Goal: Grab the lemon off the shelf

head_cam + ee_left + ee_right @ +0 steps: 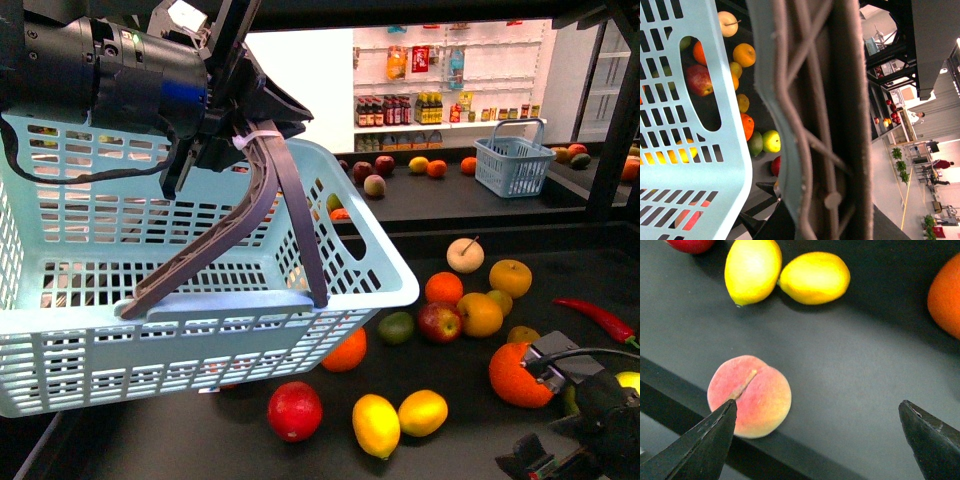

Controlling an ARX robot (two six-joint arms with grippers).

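**Operator:** Status of your right gripper (817, 440)?

**Me:** Spread wide, with nothing between my black fingertips (705, 450). It hangs low over the matte black tray of the shelf (855, 365), near the raised front rim.

**Operator:** What lies closest to it?

**Me:** A pink-orange peach (750, 396) with a short stem, resting on the tray just inside the rim. It is right by one fingertip; I cannot tell whether they touch.

**Operator:** And the lemon?

**Me:** Beyond the peach, on the same tray, lies a bright yellow oval lemon (753, 270). A second yellow lemon (815, 277) lies just beside it, touching or nearly so. Neither is in my grip. A round red apple (294, 410) sits near the first, and a large orange fruit (520, 375) sits near the second, on the other side.

**Operator:** Your left gripper (232, 138)?

**Me:** Clamped on the grey-brown plastic handle (255, 215) of a pale blue slotted plastic basket (150, 330), which hangs tilted above the left part of the tray.

**Operator:** Farther back?

**Me:** Mid-tray there is a cluster:
- a red-and-yellow apple (439, 321)
- a dull green round fruit (396, 327)
- several oranges
- a pale round fruit with a stem (465, 255)
- a long red chilli (600, 318) off to the right

Behind that stands a farther black shelf (450, 195) with more fruit and a small blue handled basket (514, 160). Last come white wall shelves of bottles (400, 108).
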